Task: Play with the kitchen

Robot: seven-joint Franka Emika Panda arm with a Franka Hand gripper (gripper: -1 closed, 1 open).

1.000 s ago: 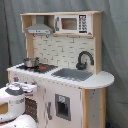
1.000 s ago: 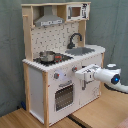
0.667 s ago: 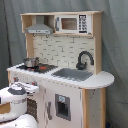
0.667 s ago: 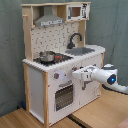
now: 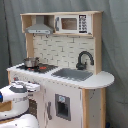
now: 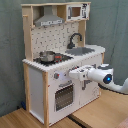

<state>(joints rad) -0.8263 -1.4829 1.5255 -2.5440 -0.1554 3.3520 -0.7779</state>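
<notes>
Your claw (image 6: 71,76) sits at the kitchen's (image 6: 50,75) front panel by the knobs (image 6: 56,76), above the oven door (image 6: 64,96); whether it's clenched, I cannot tell. The kitchen stands on the tabletop (image 6: 100,112). It's probably rigid and light: turn knobs gently, pull doors by their handles.

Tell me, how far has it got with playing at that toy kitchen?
Nothing looks done yet: the pot sits on the stove, the oven door is closed. In hand: the gripper is at the kitchen front, beside the knobs. Left: actually working a knob, door or pot.
</notes>
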